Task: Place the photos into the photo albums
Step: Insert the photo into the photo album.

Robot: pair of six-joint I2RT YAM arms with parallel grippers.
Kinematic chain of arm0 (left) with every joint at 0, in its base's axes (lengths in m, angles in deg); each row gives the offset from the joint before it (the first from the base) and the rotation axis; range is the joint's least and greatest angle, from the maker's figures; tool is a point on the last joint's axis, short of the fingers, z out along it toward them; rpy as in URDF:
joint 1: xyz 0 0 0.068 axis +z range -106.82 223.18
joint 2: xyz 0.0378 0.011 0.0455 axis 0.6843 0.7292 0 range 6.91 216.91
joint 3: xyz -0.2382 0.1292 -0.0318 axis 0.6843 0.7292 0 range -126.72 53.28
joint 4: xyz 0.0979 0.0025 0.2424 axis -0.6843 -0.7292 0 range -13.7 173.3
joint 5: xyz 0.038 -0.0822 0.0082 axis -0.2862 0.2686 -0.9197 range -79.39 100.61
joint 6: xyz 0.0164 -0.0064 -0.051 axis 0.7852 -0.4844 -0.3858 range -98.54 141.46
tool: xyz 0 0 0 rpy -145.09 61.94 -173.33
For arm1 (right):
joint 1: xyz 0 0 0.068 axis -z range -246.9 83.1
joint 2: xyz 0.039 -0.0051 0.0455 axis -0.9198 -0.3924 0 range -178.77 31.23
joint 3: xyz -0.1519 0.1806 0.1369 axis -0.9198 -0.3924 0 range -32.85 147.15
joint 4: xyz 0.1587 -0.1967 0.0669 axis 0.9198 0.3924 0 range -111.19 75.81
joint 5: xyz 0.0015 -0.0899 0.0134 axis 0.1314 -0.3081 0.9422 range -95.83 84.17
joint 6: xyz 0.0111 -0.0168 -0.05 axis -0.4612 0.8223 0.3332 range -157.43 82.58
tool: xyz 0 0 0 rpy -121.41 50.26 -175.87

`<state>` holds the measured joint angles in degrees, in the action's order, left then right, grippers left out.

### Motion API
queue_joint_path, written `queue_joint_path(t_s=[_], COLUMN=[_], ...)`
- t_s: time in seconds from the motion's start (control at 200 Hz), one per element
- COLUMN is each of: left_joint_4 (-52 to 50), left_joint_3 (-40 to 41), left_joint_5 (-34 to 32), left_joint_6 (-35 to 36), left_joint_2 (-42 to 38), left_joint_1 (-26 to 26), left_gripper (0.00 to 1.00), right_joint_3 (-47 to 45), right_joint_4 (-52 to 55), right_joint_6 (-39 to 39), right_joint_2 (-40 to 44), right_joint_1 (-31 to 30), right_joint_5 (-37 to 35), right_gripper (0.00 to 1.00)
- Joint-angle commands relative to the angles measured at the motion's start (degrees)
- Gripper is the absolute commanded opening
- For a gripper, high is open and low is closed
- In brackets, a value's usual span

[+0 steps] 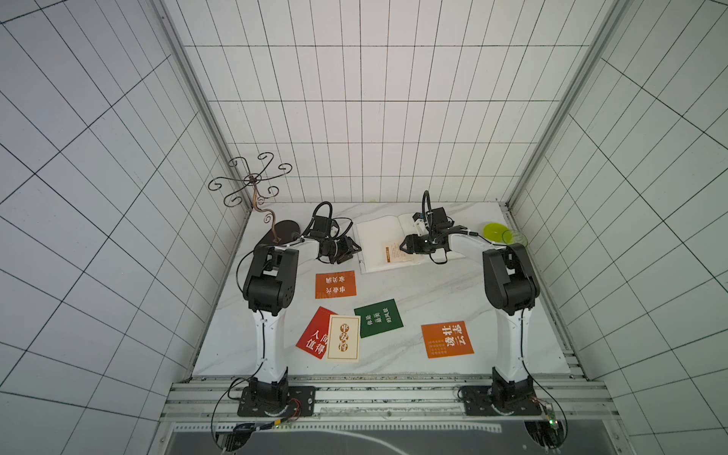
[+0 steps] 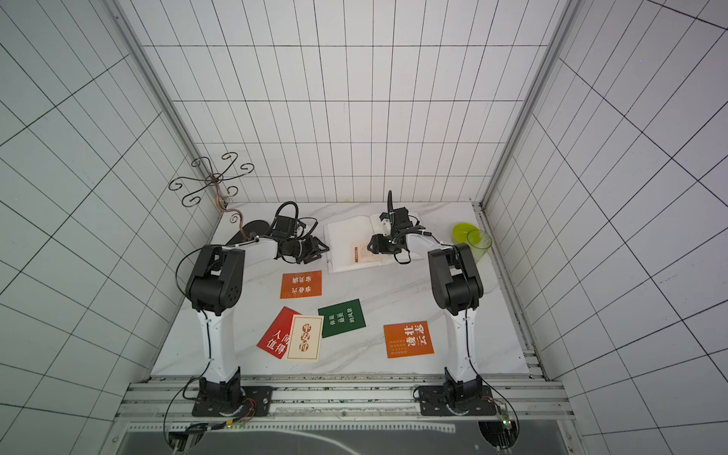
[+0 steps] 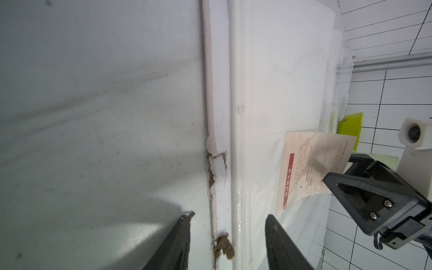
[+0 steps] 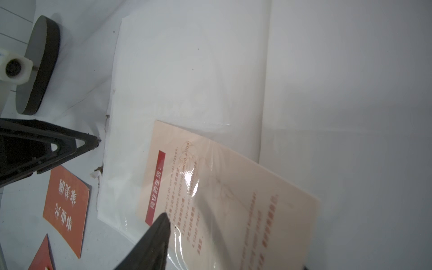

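The photo album (image 1: 374, 236) lay open at the far middle of the table (image 1: 433, 295), white pages up. One cream card (image 1: 394, 252) rested on its left page, with clear film glinting over part of it. The right gripper (image 1: 404, 246) hovered at that card's right edge, jaws parted; whether a finger touched it could not be told. The left gripper (image 1: 354, 250) stood just left of the album's torn cover edge, jaws apart and empty. Nearer lay an orange card (image 1: 335, 284), a dark green card (image 1: 379, 317), a red card (image 1: 313, 335) partly under a second cream card (image 1: 343, 338), and, to the right, another orange card (image 1: 447, 339). A green cup (image 1: 495, 230) and a clear glass (image 1: 514, 237) stood far right, and a scrolled wire stand (image 1: 252, 181) far left.
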<state>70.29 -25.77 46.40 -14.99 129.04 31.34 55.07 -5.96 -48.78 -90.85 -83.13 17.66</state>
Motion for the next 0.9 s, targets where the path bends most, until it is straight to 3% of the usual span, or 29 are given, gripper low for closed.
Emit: queue_joint_path(t_s=[0.0,0.07,0.09,0.105,0.3,0.53,0.895], left_joint_4=[1.28,1.32,1.33,1.34,1.33,1.24,1.24], left_joint_3=[0.69,0.71,0.69,0.73,0.74,0.82,0.91], left_joint_5=[0.15,0.07,-0.01,-0.03,-0.11,-0.92,-1.01], left_joint_6=[-0.34,-0.36,-0.38,-0.38,-0.66,-0.47,-0.73], left_joint_2=[-1.8,-1.83,-1.94,-1.93,-1.85,-2.24,-2.24], left_joint_1=[0.32,0.32,0.33,0.36,0.34,0.33,0.33], left_gripper=[0.52,0.52,0.52,0.52,0.52,0.52,0.52], right_joint_3=[5.88,6.25,6.33,6.29,4.98,-0.08,-0.44], right_joint_4=[4.22,4.95,5.15,5.15,3.68,-2.57,-3.01], right_joint_6=[-0.34,-0.74,-0.93,-1.02,-1.6,-3.71,-4.66], right_joint_2=[2.46,2.21,2.12,2.11,3.28,5.97,4.78], right_joint_1=[0.47,0.5,0.57,0.58,0.67,0.67,0.54], right_joint_5=[-7.95,-10.44,-11.13,-11.44,-11.3,-7.45,-3.69], right_gripper=[0.72,0.78,0.92,0.96,0.95,0.81,0.61])
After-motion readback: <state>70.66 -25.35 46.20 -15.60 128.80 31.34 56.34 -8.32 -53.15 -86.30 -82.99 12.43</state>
